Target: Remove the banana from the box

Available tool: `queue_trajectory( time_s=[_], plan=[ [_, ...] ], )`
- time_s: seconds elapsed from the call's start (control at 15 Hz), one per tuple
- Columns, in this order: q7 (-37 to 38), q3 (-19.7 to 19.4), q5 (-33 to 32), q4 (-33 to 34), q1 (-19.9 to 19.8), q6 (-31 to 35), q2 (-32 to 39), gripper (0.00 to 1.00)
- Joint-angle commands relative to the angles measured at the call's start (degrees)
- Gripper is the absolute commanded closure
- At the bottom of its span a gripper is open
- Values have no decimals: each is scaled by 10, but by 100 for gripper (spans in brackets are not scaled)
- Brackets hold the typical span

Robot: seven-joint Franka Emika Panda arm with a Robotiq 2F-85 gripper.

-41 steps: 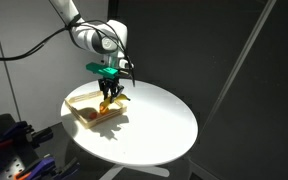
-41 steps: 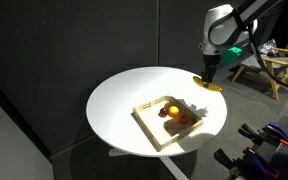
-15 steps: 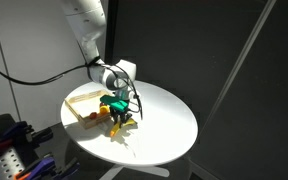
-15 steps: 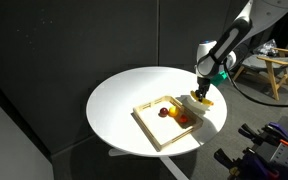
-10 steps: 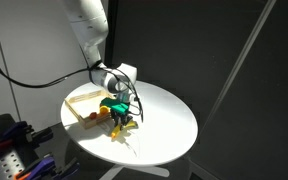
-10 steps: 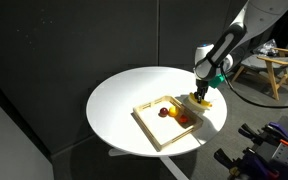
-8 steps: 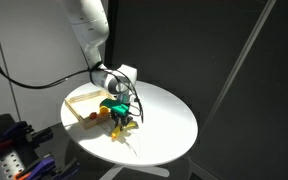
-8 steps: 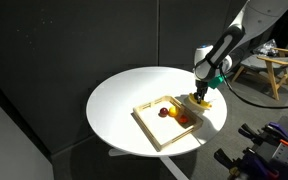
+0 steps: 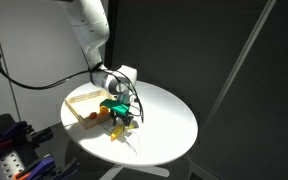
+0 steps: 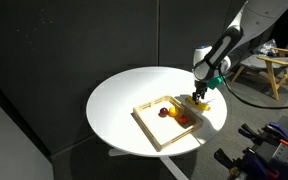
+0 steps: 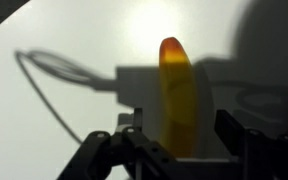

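Note:
The yellow banana [image 11: 177, 90] lies on the round white table [image 9: 169, 125], just outside the light-wood box [image 9: 77, 101]. In both exterior views it shows as a small yellow shape [image 9: 117, 130] [image 10: 204, 104] under the fingers, beside the box's rim [image 10: 150, 130]. My gripper [image 11: 181, 126] stands low over it, open. In the wrist view a dark finger sits on each side of the banana with a narrow gap to it. The banana's near end is hidden behind the gripper body.
Small round red and dark fruits [image 10: 167, 111] and an orange piece [image 10: 182, 119] remain in the box. The table's edge [image 10: 220, 118] runs close to the gripper. A wooden chair [image 10: 271, 63] stands beyond the table, and dark curtains surround it.
The jaws have parted from the banana, which rests on the table beside the box. The arm has hardly moved since a second ago; before that it carried the banana down from above.

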Motion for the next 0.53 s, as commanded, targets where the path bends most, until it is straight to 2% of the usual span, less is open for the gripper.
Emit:
queue_trajectory(
  time_s=[0.0,0.47],
  plan=[
    [7,2,-9,-1,2,-15,-10,0],
    [9,4,-13,-22,18,-42,-37,0]
  ],
)
